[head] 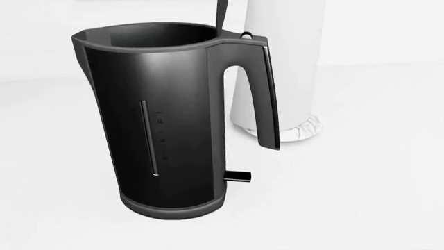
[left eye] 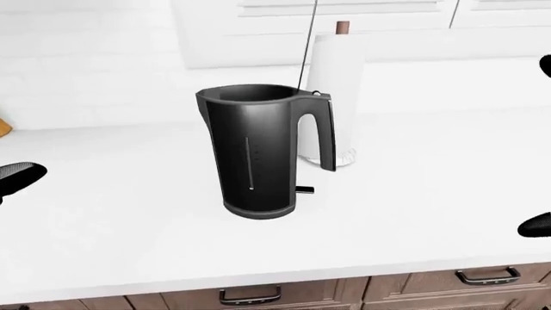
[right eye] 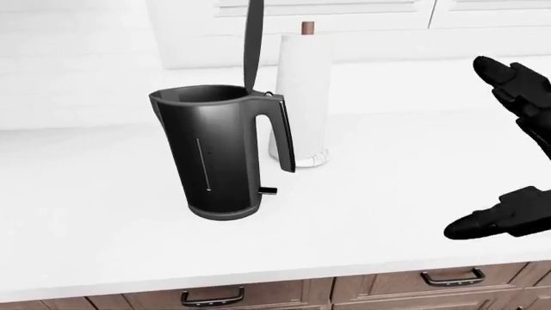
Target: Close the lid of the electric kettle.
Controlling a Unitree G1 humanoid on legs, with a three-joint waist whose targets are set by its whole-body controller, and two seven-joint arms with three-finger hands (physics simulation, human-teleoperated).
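The right hand (right eye: 508, 148) shows at the right edge of the right-eye view, fingers (right eye: 504, 74) spread wide above and one finger low, holding nothing. Only a dark tip of the left hand (left eye: 19, 176) shows at the left edge of the left-eye view; its pose cannot be told.

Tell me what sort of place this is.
Most likely a kitchen: a black electric kettle stands on a white counter beside a paper towel roll, with wooden drawers below and white cabinets above.
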